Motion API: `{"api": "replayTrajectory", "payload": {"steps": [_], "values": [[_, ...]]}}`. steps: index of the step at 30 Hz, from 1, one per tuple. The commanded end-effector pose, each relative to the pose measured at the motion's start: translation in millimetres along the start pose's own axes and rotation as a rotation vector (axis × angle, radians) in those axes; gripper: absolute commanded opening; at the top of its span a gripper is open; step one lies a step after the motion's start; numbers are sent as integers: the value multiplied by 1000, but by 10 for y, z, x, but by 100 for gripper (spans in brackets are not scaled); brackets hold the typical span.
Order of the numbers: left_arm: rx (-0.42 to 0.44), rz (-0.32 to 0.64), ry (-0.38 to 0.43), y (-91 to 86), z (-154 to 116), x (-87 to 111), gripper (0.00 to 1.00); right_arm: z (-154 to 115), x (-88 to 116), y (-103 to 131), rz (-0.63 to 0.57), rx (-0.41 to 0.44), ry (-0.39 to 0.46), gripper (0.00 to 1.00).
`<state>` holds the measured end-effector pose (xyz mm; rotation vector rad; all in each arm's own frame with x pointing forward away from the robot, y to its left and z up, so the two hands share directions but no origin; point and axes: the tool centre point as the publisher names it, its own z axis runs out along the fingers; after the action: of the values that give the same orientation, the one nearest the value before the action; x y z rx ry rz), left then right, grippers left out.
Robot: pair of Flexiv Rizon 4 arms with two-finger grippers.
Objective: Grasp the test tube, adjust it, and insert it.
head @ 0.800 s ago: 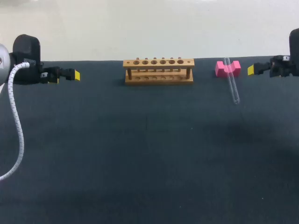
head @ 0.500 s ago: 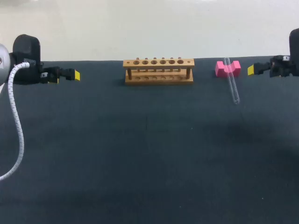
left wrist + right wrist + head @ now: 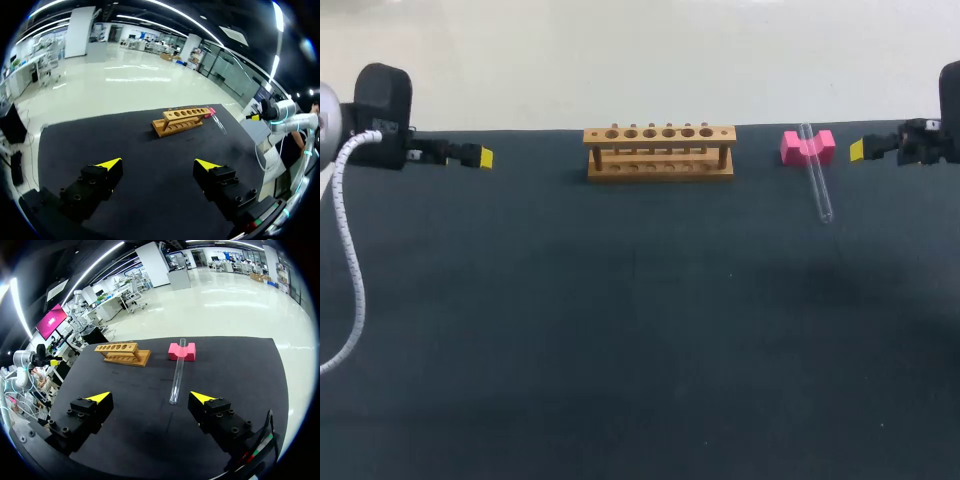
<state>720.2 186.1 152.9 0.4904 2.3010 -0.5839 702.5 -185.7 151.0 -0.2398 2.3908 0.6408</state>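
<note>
test tube (image 3: 817,178) resting on pink block (image 3: 792,148), right of wooden rack (image 3: 660,152)

Bench (image 3: 640,330): dark, matte top.
- Wooden rack (image 3: 660,152), six holes, upright, at 12 o'clock.
- Pink block (image 3: 807,147), notched, at 1 o'clock, near the rack.
- Test tube (image 3: 817,180), clear, one end in the block's notch, the other on the bench toward 6 o'clock.

The left arm (image 3: 382,120) comes in at the far left corner of the surface (image 3: 620,340) with its wrist tilted downward. Its jaws point inward toward the middle and stand wide apart, with nothing between the yellow fingertips (image 3: 109,163). The right arm (image 3: 928,142) mirrors it at the far right corner, jaws likewise spread wide and holding nothing, also aimed inward.
</note>
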Motion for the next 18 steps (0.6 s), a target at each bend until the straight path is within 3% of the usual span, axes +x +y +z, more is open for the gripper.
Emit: {"api": "replayTrajectory", "payload": {"steps": [1, 18], "values": [[151, 70, -21, 214, 162, -54, 100, -7, -18, 1, 0, 1, 9, 100], [449, 388, -97, 497, 539, -289, 100, -7, -18, 1, 0, 1, 9, 100]]}}
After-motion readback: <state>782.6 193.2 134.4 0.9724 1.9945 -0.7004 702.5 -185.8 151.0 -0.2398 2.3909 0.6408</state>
